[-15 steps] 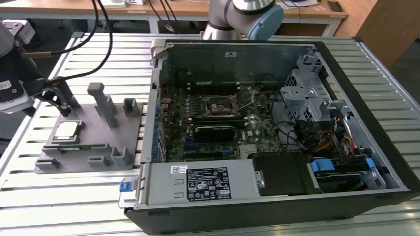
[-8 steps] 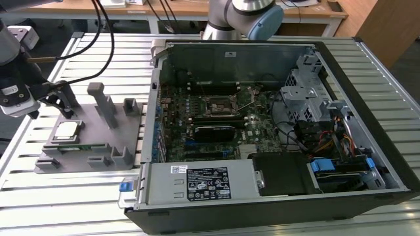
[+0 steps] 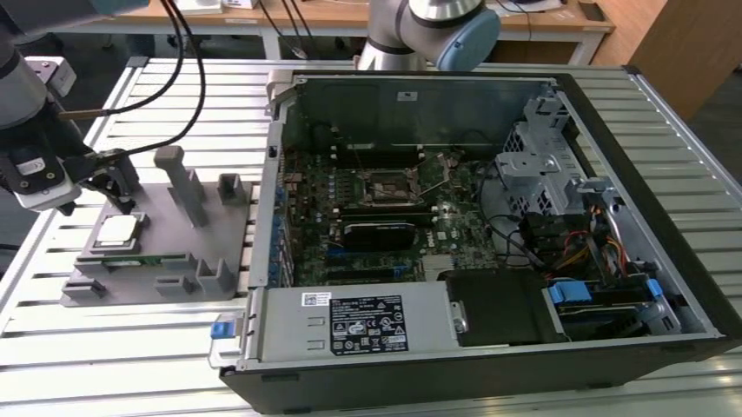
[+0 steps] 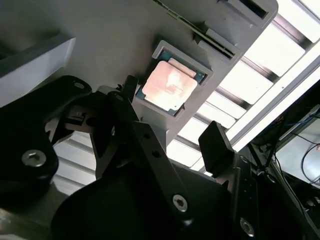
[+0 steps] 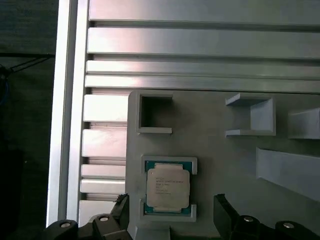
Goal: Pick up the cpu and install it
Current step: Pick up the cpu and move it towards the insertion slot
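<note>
The cpu (image 3: 117, 231) is a small square chip with a silvery top. It lies flat in a shallow pocket of the grey holder block (image 3: 174, 261) at the exterior view's left, beside the computer case. In both wrist views the cpu (image 4: 169, 85) (image 5: 167, 186) rests in that pocket. My gripper (image 3: 116, 193) hangs just above it and is open, with the black fingers (image 5: 221, 204) spread wider than the chip and apart from it. The motherboard socket (image 3: 388, 185) sits uncovered inside the case.
A green memory stick (image 3: 134, 258) lies in a slot of the holder, near the cpu. Upright grey posts (image 3: 180, 187) rise from the block beside my gripper. The open computer case (image 3: 603, 261) fills the middle and right, on a slatted aluminium table (image 3: 104, 347).
</note>
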You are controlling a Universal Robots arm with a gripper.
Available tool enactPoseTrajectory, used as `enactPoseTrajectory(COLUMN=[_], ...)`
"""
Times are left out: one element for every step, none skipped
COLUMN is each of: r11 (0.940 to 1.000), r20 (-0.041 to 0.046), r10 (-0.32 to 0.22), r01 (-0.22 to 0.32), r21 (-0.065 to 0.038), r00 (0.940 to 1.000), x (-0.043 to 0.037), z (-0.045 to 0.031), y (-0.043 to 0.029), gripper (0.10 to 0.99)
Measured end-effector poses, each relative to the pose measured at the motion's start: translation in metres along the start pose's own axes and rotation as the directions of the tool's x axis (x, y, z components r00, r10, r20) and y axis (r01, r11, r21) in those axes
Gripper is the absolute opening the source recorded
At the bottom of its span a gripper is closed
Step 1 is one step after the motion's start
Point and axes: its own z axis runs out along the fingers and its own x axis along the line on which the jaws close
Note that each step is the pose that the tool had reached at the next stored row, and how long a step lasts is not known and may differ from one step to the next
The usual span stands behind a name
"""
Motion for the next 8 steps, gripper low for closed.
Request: enactPoseTrajectory(r11=[1.0000, 1.0000, 1.0000, 1.0000, 1.0000, 1.0000, 1.0000, 1.0000], r20=[-0.0001, -0.0001, -0.0001, 0.0003, 0.0011, 0.0021, 0.0028, 0.0031], r10=[0.000, 0.000, 0.000, 0.000, 0.001, 0.002, 0.003, 0.003], r01=[0.000, 0.000, 0.000, 0.000, -0.001, -0.002, -0.003, -0.003], r21=[0.000, 0.000, 0.000, 0.000, 0.000, 0.000, 0.000, 0.000], r00=[1.0000, 1.0000, 1.0000, 1.0000, 1.0000, 1.0000, 1.0000, 1.0000], x=[0.0000, 0.0000, 0.0000, -0.0001, 0.0000, 0.0000, 0.0000, 0.0000], z=[0.0018, 0.0036, 0.0054, 0.0072, 0.0091, 0.0109, 0.0127, 0.0145], y=[-0.0001, -0.0002, -0.0004, -0.0005, -0.0006, -0.0007, -0.0008, -0.0010], gripper=[0.761, 0.761, 0.761, 0.761, 0.761, 0.761, 0.761, 0.761])
